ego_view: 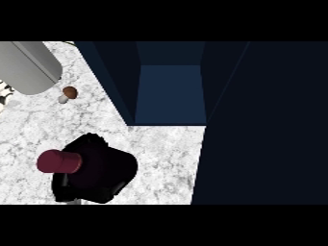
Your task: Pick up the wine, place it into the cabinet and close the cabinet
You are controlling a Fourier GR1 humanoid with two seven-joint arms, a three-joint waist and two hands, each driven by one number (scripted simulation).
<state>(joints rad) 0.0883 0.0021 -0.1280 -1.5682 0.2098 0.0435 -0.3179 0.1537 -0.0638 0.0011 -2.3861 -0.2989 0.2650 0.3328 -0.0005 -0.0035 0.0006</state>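
Near the counter's (159, 144) front edge, a black hand (99, 170) is curled round the wine (60, 162); only the bottle's dark red cap shows clearly, poking out leftward past the wrapping fingers (88, 141). The open cabinet (170, 91) stands toward the back. A small mushroom (68, 93) lies near the back left corner, beside a grey cylinder (20, 65).

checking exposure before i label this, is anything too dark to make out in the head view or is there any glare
Head view: the cabinet reads as near-black navy, its open inside only slightly lighter, so panel edges are faint; the black hand merges with the dark wine bottle, only the maroon cap standing out; the marble counter is evenly bright, with no glare.
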